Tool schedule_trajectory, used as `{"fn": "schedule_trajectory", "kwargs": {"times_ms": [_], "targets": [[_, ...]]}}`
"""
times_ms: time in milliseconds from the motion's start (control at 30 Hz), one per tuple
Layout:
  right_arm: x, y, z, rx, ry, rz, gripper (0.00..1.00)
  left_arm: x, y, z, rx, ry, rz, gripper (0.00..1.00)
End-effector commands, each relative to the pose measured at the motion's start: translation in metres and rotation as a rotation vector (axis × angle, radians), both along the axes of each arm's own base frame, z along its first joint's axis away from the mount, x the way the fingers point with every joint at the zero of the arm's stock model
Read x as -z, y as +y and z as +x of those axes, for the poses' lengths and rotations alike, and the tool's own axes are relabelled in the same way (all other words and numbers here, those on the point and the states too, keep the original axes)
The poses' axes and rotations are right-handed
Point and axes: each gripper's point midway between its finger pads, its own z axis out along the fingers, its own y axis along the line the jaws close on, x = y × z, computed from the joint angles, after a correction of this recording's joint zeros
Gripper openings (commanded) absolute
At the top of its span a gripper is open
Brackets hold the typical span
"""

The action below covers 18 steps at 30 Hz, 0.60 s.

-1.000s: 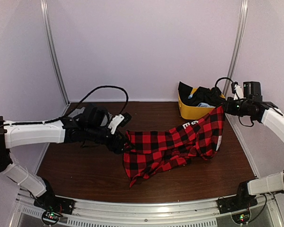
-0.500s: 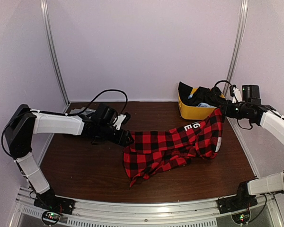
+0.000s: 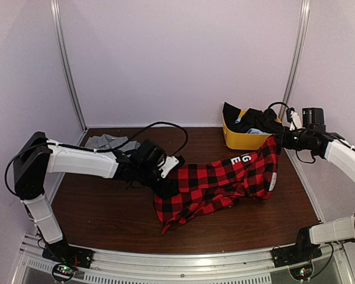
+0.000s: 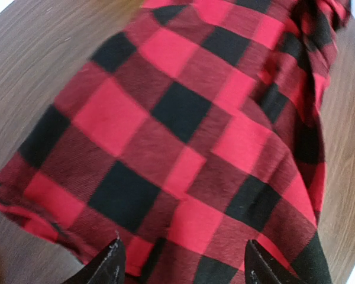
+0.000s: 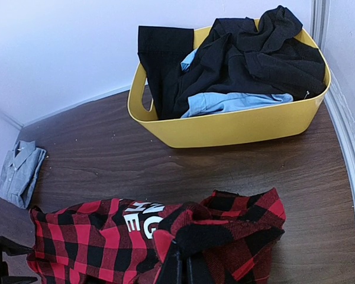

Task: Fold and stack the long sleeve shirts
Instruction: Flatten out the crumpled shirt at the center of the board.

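Note:
The red-and-black flannel shirt [image 3: 213, 183] hangs stretched across the table, its right end lifted. My right gripper [image 3: 279, 139] is shut on that raised end; in the right wrist view the bunched cloth [image 5: 225, 228] sits clamped in the gripper [image 5: 187, 267]. My left gripper [image 3: 169, 188] is over the shirt's left part. In the left wrist view its fingertips [image 4: 113, 260] stand wide apart and open just above the checked cloth [image 4: 189, 136]. The grey shirt [image 3: 106, 142] lies folded at the back left, and the right wrist view shows it too [image 5: 21, 171].
A yellow bin [image 3: 239, 142] full of dark and light-blue clothes stands at the back right, just behind the right gripper; the whole bin shows at the upper right of the right wrist view. A black cable loops over the left arm [image 3: 165, 127].
My left arm has swung right, from the shirt's left edge to over the cloth itself. The right gripper has held its grip and barely moved.

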Motion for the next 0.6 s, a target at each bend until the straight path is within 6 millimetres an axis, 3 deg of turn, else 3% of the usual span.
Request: {"fn": "schedule_trajectory", "kwargs": {"times_ms": [0, 267, 567], "targets": [[-0.006, 0.001, 0.003, -0.012, -0.033, 0.017, 0.00, 0.008, 0.009, 0.014, 0.034, -0.137, 0.185, 0.71], [-0.001, 0.003, 0.002, -0.021, -0.022, 0.022, 0.00, 0.027, 0.017, 0.032, 0.022, -0.223, 0.379, 0.72], [0.001, 0.003, 0.002, -0.025, -0.017, 0.022, 0.00, 0.034, 0.016, 0.042, 0.000, -0.234, 0.421, 0.61]]}}
